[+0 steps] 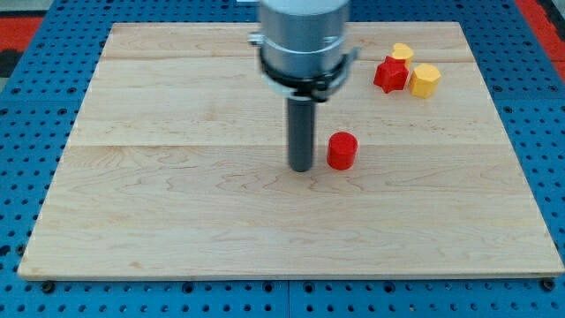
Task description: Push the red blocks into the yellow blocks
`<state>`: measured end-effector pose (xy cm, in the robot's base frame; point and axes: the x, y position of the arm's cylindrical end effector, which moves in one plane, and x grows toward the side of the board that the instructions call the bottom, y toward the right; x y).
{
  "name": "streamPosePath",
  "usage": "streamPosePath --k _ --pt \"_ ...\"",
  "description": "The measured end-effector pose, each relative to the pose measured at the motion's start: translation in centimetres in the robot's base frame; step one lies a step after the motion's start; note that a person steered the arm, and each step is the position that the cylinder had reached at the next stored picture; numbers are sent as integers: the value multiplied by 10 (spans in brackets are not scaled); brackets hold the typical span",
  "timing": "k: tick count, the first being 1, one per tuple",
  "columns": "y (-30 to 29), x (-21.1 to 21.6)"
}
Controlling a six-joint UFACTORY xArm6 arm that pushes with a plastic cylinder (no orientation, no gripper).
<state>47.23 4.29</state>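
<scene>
Resting on the pale wooden worktop (177,221), my tip (302,167) (a bare rod, no claw to spread or pinch) is seen just left of the red cylinder block (342,151), while the red star-shaped block (390,74) already touches the two yellow blocks (425,79) far right.

A plain red cylinder (342,151) sits just to the view's right of the dark tip (302,168). Further toward the view's upper right of it, a red star-shaped block (390,74) touches two yellow blocks (402,52) (425,79), all on the pale wood-grain board (177,221) over blue pegboard (35,53)
</scene>
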Motion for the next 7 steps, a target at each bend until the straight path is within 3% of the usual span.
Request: streamPosePath --k 2,3,4,5,7 --pt "96 -59" --pt "86 -15" --pt "126 -35" --pt "118 -83" --pt "125 -69"
